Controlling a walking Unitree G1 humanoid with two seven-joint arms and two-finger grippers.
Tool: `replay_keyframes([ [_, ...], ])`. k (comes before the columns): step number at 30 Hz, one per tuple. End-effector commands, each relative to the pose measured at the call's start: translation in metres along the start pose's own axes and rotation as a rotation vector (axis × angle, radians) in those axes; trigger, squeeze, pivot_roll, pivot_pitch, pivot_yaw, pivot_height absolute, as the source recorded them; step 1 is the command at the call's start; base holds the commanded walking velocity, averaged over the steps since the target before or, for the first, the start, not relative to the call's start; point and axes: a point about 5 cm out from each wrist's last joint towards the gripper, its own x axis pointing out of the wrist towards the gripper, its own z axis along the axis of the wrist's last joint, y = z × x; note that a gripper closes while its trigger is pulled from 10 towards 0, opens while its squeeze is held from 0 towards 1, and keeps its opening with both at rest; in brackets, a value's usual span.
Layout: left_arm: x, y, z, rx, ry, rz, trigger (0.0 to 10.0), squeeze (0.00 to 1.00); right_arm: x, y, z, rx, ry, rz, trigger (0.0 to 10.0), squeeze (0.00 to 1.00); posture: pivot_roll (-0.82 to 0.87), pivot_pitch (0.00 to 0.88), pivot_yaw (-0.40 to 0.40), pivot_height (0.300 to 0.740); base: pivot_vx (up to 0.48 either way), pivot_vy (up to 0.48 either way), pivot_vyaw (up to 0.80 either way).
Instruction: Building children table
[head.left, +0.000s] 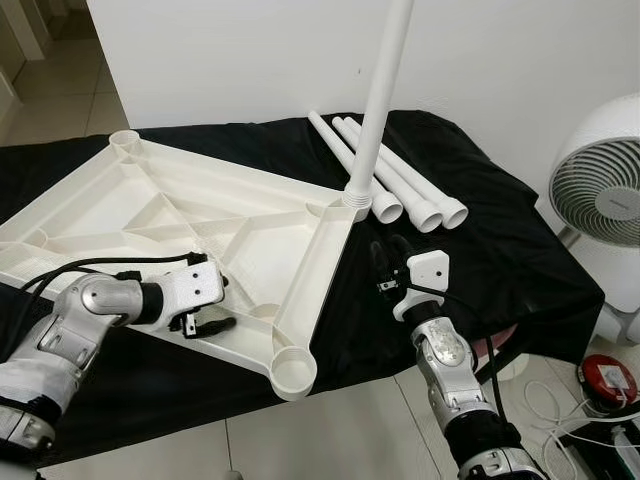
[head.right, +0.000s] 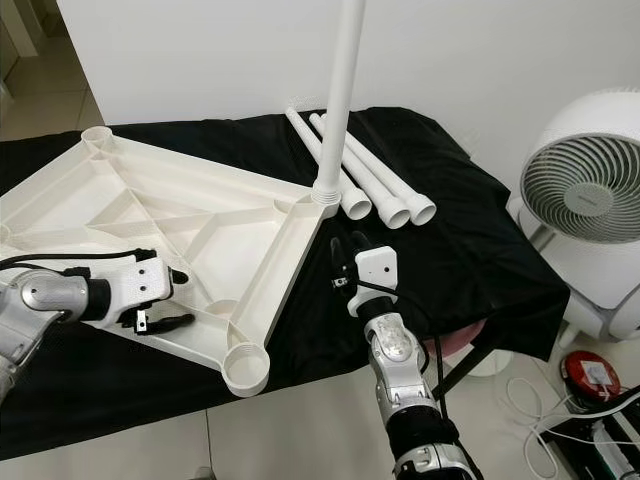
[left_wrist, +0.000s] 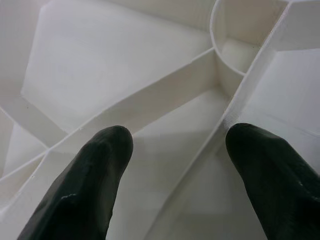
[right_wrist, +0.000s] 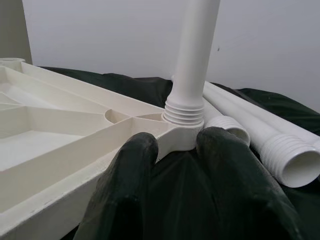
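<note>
The white tabletop (head.left: 180, 215) lies upside down on a black cloth, ribs facing up. One white leg (head.left: 380, 100) stands upright in the tabletop's right corner socket (head.left: 355, 198). Three loose legs (head.left: 410, 190) lie side by side behind that corner. My left gripper (head.left: 205, 325) hovers over the tabletop's near rim, open, with a rib (left_wrist: 165, 107) running beneath its fingers. My right gripper (head.left: 388, 252) is just in front of the socket holding the leg (right_wrist: 197, 50), open, with nothing between its fingers (right_wrist: 130, 170).
An empty socket (head.left: 292, 372) sits at the tabletop's near corner, close to the cloth's front edge. A white fan (head.left: 600, 190) stands on the floor at the right. Cables and a red object (head.left: 605, 380) lie on the tiles below it.
</note>
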Motion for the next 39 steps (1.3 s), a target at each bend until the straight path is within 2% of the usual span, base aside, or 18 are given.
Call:
replay_keyframes([
  [1,0.001,-0.004,-0.003,-0.001,0.016,-0.093,4.9,0.0,-0.002,0.001,-0.002,0.0,0.012,-0.007,10.0,0.0,0.02,0.0,0.013,0.74,0.0,0.0,0.0],
  [2,0.001,-0.004,-0.003,-0.001,0.016,-0.093,4.9,0.0,-0.002,0.001,-0.002,0.0,0.012,-0.007,10.0,0.0,0.02,0.0,0.013,0.74,0.0,0.0,0.0],
  [3,0.0,-0.002,0.0,-0.014,-0.003,-0.106,1.9,0.0,-0.002,0.0,-0.002,-0.001,0.013,-0.012,10.0,0.0,0.02,0.0,0.015,0.74,0.0,0.0,0.0],
  [4,0.0,-0.001,0.001,-0.027,-0.018,-0.116,1.3,0.0,-0.003,-0.001,-0.002,-0.001,0.013,-0.015,10.0,0.0,0.02,0.0,0.015,0.74,0.0,0.0,0.0],
  [5,0.001,0.0,0.004,-0.035,-0.035,-0.131,0.0,0.0,-0.004,-0.002,-0.002,-0.003,0.014,-0.019,10.0,0.0,0.02,0.0,0.018,0.74,0.0,0.0,0.0],
  [15,0.009,-0.003,0.012,-0.059,-0.108,-0.171,0.0,0.0,-0.004,-0.003,-0.002,-0.006,0.015,-0.031,10.0,0.0,0.02,0.0,0.021,0.74,0.0,0.0,0.0],
  [26,0.021,-0.009,0.022,-0.128,-0.208,-0.126,0.0,0.0,-0.004,-0.003,-0.001,-0.002,0.014,-0.041,10.0,0.0,0.01,0.0,0.024,0.74,0.0,0.0,0.0],
  [28,0.025,-0.01,0.024,-0.146,-0.224,-0.102,0.0,0.0,-0.004,-0.003,-0.001,0.0,0.013,-0.044,10.0,0.0,0.01,0.0,0.025,0.74,0.0,0.0,0.0],
  [33,0.033,0.0,0.02,-0.237,-0.248,0.081,0.0,0.0,-0.006,-0.001,-0.001,0.006,0.014,-0.051,10.0,0.0,0.0,0.003,0.027,0.74,0.0,0.0,0.0],
  [39,0.032,0.008,0.015,-0.254,-0.229,0.165,0.0,0.0,-0.006,0.001,0.0,0.011,0.015,-0.047,10.0,0.0,0.01,0.008,0.017,0.74,0.0,0.0,0.0],
])
